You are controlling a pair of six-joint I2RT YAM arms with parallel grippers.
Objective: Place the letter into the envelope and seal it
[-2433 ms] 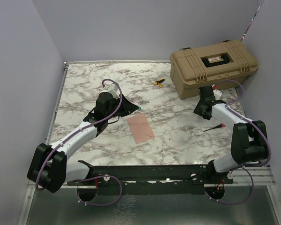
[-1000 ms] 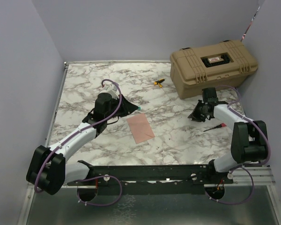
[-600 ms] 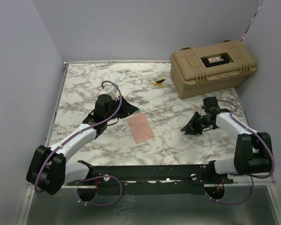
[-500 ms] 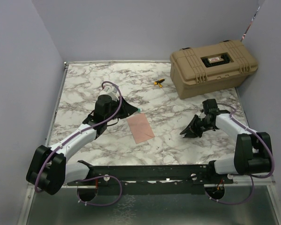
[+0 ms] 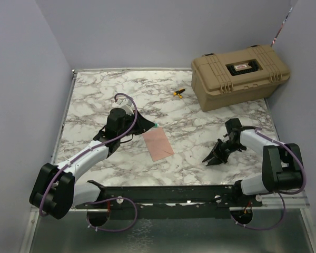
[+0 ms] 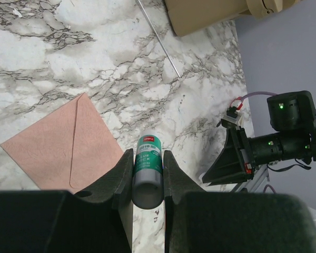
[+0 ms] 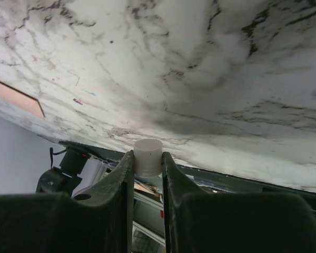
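Centre of the marble table (image 5: 95, 95), and the envelope (image 5: 158, 145) lies flat, one salmon-tan rectangle turned a little askew. The left wrist view shows its pointed flap folded down over the body; whether it is stuck down, I cannot tell.

At 10 o'clock from the envelope, the left gripper (image 5: 148, 125) hovers just beside its far corner, fingers pinching a glue stick (image 6: 148, 161) by the barrel. The green end points out past the fingertips.

Over at 3 o'clock, well apart from the paper, the right gripper (image 5: 211, 158) sits low near the table's front edge. Its fingers are clamped on a small white cylinder (image 7: 148, 156), which shows clearly in its wrist view.

Up at 1 o'clock, a tan hard case (image 5: 239, 74) sits closed in the far right corner. A small yellow-and-black item (image 5: 177, 93) lies just to its left.
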